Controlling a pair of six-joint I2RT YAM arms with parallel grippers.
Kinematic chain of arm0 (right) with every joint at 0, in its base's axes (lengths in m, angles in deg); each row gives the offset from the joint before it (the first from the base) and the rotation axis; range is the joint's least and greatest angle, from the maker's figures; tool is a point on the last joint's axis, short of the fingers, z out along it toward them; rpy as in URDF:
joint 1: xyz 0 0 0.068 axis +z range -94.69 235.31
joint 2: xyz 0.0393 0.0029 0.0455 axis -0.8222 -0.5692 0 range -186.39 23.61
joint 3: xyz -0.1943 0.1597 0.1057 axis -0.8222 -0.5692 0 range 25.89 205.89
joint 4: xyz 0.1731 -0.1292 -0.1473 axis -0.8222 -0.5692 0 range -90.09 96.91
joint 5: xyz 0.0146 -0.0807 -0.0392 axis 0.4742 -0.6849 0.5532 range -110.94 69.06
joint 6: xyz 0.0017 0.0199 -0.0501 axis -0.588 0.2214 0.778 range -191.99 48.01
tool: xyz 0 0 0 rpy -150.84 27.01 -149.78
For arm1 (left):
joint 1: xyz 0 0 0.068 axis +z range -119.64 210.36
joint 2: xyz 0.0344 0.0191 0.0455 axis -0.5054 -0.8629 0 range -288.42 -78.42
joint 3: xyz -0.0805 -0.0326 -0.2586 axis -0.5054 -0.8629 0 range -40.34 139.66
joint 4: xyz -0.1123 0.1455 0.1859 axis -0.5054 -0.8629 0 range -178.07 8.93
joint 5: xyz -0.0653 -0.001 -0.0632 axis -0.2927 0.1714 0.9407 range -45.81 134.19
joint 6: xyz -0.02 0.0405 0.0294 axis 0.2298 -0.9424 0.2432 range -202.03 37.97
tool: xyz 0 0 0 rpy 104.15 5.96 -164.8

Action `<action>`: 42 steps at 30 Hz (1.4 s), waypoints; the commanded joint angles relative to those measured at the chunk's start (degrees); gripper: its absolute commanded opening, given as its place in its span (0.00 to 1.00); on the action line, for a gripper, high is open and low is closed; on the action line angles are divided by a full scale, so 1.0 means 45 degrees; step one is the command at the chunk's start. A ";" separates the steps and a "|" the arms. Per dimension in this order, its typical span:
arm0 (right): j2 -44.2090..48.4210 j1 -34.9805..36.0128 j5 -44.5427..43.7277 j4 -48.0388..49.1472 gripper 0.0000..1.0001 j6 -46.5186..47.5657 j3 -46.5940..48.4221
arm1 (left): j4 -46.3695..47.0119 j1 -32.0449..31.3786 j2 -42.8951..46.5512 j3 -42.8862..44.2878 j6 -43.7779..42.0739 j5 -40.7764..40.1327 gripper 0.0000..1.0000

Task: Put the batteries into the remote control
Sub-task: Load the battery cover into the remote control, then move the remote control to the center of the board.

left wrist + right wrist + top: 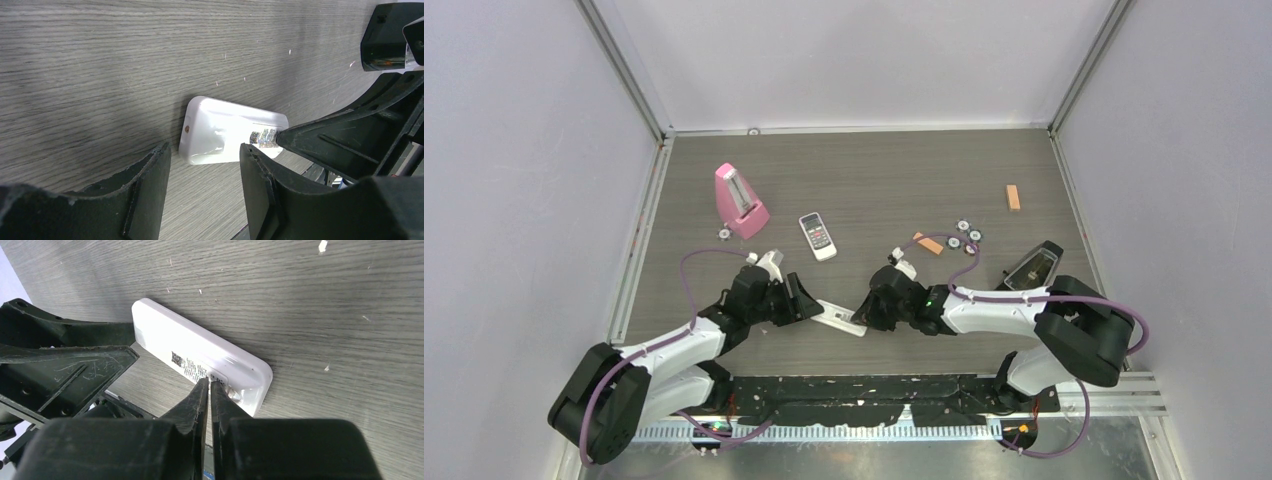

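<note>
Remote control [200, 356] lies back-up on the near-centre bench [325, 300], between both claws. Left claw [204, 165] half-wide astride its left end. Right claw [210, 385] pinched narrow, empty, tips on the back. Risk: tips skid on the slick plastic and the remote pivots away.

The remote control [200, 352] has a smooth, glossy white plastic shell that shows bright highlights and carries a printed label. The counter [310, 295] is a matt grey wood-grain surface, finely lined and dotted with light specks. The left end effector [204, 152] and right end effector [209, 384] are matt black plastic, scuffed and scratched.
</note>
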 commanded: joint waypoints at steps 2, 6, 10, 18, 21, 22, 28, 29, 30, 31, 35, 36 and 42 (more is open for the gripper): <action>0.0453 0.0056 -0.0355 -0.1044 0.12 0.0727 0.0847 | -0.0958 0.0046 0.0522 -0.0006 -0.0187 -0.0270 0.55; 0.1236 0.0050 -0.0592 -0.1593 0.24 0.2013 0.1557 | -0.2774 0.0047 0.2060 0.0666 -0.0580 -0.1102 0.57; 0.1856 0.0033 -0.0413 -0.1677 0.47 0.4657 0.1918 | -0.5275 0.0046 0.4088 0.1535 -0.1073 -0.2659 0.61; 0.0493 0.0101 0.1256 -0.3576 0.81 1.1677 0.3530 | -0.8848 0.0057 0.7887 0.2851 -0.1077 -0.4327 0.77; -0.0239 0.0133 0.1522 -0.4146 0.85 1.3213 0.4183 | -0.9708 0.0045 0.8766 0.3377 -0.1092 -0.4685 0.83; -0.0675 0.0176 0.1593 -0.4490 0.85 1.3852 0.4348 | -0.9932 0.0047 0.8975 0.3544 -0.1111 -0.4748 0.84; -0.2477 0.0734 0.1057 -0.5335 0.87 1.5685 0.5289 | -1.1019 0.0046 0.9675 0.4583 -0.1352 -0.4788 0.87; -0.2773 0.0888 0.0852 -0.5354 0.87 1.5798 0.5340 | -1.1134 0.0045 0.9721 0.4708 -0.1395 -0.4781 0.87; -0.2894 0.0933 0.0791 -0.5344 0.87 1.5824 0.5402 | -1.1270 0.0056 0.9775 0.4797 -0.1422 -0.4792 0.87; -0.3083 0.1016 0.0746 -0.5254 0.86 1.5833 0.5416 | -1.1386 0.0051 0.9821 0.4864 -0.1455 -0.4823 0.87; -0.3436 0.1145 -0.0135 -0.5050 0.74 1.5515 0.5489 | -1.1562 0.0051 1.0034 0.4865 -0.1472 -0.4870 0.87; -0.3489 0.1150 -0.0259 -0.5026 0.66 1.5438 0.5518 | -1.1609 0.0058 1.0073 0.4850 -0.1467 -0.4881 0.87; -0.3677 0.1085 -0.1632 -0.5026 0.26 1.4653 0.5688 | -1.1988 0.0047 1.0186 0.5009 -0.1482 -0.4889 0.87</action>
